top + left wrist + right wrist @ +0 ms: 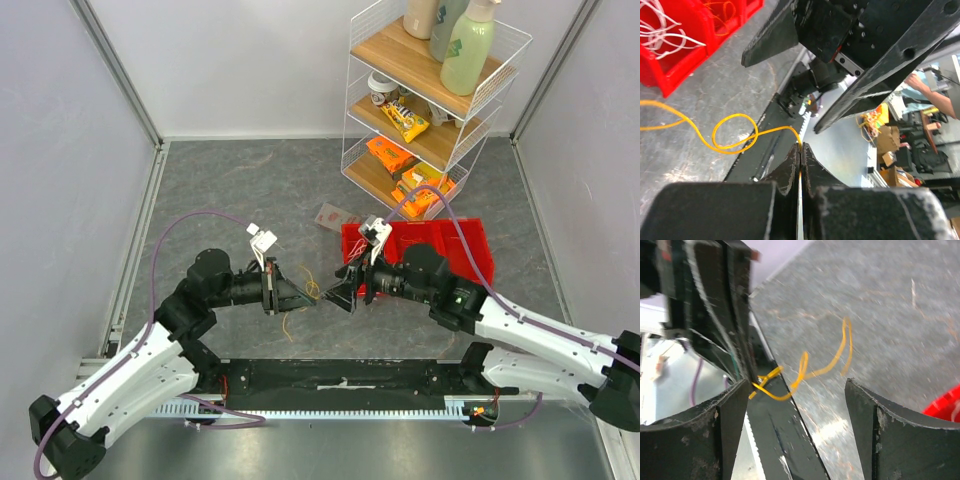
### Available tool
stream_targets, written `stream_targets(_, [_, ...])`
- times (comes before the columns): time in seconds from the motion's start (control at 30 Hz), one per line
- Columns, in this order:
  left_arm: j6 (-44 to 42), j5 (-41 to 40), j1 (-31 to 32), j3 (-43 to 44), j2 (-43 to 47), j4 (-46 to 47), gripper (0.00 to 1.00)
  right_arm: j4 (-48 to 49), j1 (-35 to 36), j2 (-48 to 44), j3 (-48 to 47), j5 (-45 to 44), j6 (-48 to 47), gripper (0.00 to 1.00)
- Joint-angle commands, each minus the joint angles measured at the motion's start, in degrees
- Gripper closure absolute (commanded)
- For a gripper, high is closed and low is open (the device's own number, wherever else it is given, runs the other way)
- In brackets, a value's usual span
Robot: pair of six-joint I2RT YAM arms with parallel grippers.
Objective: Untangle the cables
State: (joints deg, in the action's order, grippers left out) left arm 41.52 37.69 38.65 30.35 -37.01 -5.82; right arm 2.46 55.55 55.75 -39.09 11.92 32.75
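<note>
Left gripper (800, 150) jaws clenched on yellow cable (735, 116) looping over worktop (250, 180) by middle of near edge; right gripper (797, 390) jaws released, so best close them just beside the left, then draw apart slowly.

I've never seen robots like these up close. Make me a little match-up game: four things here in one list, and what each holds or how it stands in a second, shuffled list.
Things:
1. left gripper
2. right gripper
3. red bin
4. shelf

States:
A. bottles and snack packs on it
B. shut on the yellow cable
C. white cables inside
D. wide open

Pairs: 1-B, 2-D, 3-C, 4-A
</note>
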Motion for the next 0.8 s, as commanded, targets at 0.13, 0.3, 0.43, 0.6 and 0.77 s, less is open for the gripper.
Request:
stream_targets(0.13, [4.53,8.27,0.11,-0.82,2.03,8.37,0.98,24.6,1.31,-0.37,5.77,14.97,2.75,0.15])
stream_targets(0.3, [5.94,8.54,0.11,-1.08,2.91,9.34,0.98,28.74,4.12,-4.14,9.73,12.08,2.05,0.13])
stream_targets(0.43, [7.52,8.89,0.11,-1.17,2.74,11.09,0.98,31.99,6.06,-6.35,12.98,5.4,1.88,0.1])
stream_targets(0.6, [9.54,8.36,0.11,-0.56,2.91,12.24,0.98,32.17,9.22,-6.0,13.08,-1.63,0.12,0.09])
stream_targets(0.77, [11.65,6.61,0.19,-0.46,3.79,12.77,0.98,31.99,12.3,-5.65,12.64,-7.61,-1.72,0.09])
